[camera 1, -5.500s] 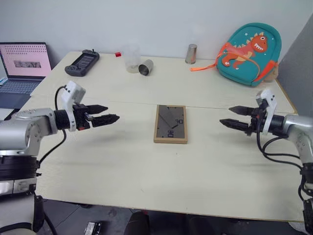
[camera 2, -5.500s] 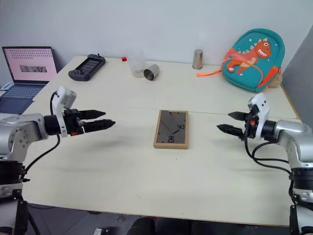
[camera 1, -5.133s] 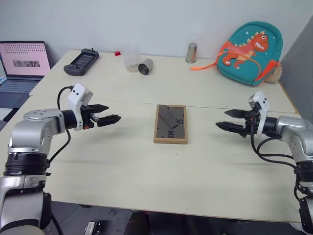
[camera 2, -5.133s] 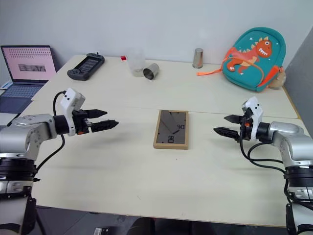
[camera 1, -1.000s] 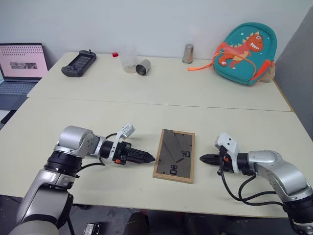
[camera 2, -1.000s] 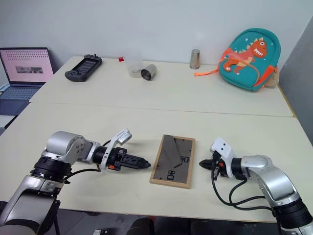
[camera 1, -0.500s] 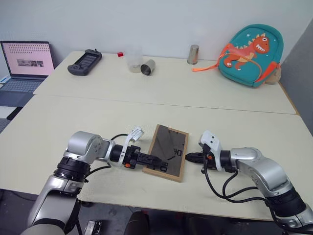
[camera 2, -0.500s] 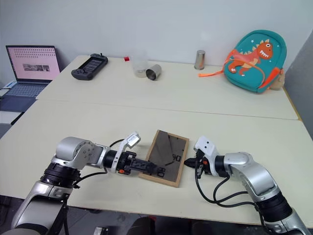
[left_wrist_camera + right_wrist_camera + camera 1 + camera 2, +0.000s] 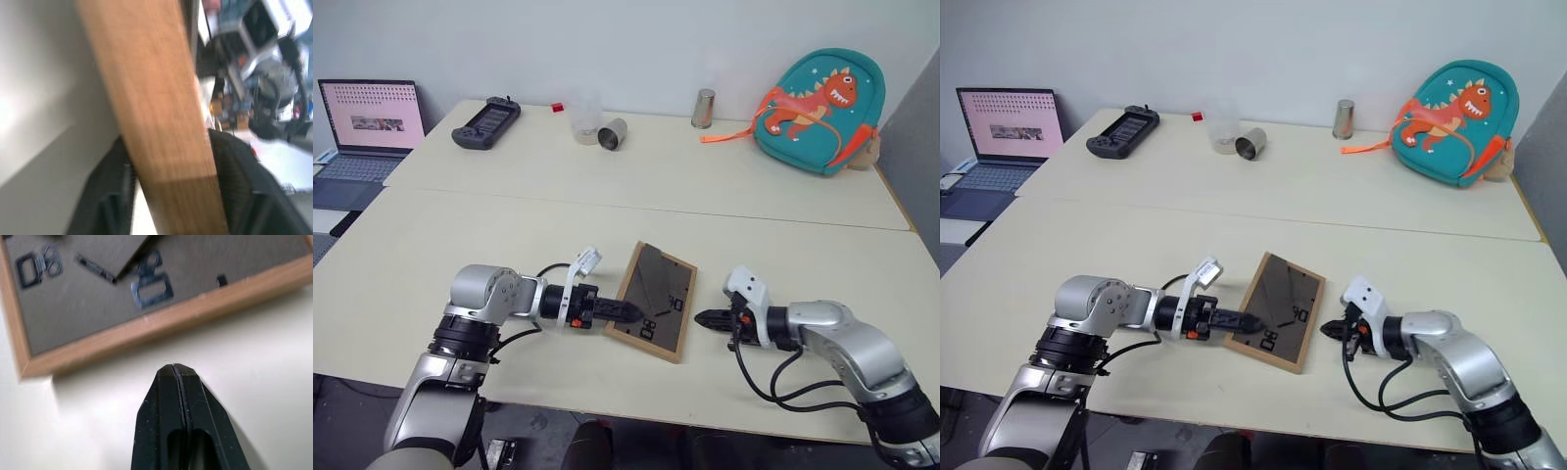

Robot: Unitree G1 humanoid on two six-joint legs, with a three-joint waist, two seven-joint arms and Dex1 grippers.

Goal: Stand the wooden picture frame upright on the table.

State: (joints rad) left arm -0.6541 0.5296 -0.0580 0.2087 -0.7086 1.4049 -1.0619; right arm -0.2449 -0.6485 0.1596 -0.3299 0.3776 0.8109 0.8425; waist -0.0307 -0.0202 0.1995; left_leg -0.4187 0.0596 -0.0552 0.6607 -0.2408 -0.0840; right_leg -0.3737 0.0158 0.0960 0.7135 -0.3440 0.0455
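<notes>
- Two grippers bracket the wooden picture frame [image 9: 654,300], which I take as my landmark; it sits on the near section of the table [image 9: 460,235], back side up, turned at an angle
- On the frame's near left, my left gripper [image 9: 628,314] has its black fingers [image 9: 234,186] narrowed onto the frame's left wooden edge, one on each side of the rail in the left wrist view, so I read it as gripping the frame
- That left edge looks raised a little off the tabletop while the right edge stays low; I cannot tell how far it has lifted
- Just beside the frame's right edge, my right gripper [image 9: 699,318] rests low over the table with its fingers pressed fully together; in the right wrist view the tip [image 9: 173,369] is close to the wooden edge but apart from it, holding nothing
- On the frame's dark grey back I see the folded stand flap and black markings [image 9: 149,289]
- Beyond the frame runs the seam [image 9: 803,219] between the two table sections
- Far beyond the frame and to its left lie a dark handheld game console [image 9: 486,122], a clear cup [image 9: 586,120] and a metal can on its side [image 9: 614,134]
- Beyond the frame, slightly right, stands a small metal cylinder [image 9: 703,108]
- Far right of it rests a teal dinosaur backpack [image 9: 822,98]
- Far left of the frame, off the table's edge, an open laptop [image 9: 364,127] shows a pink screen
</notes>
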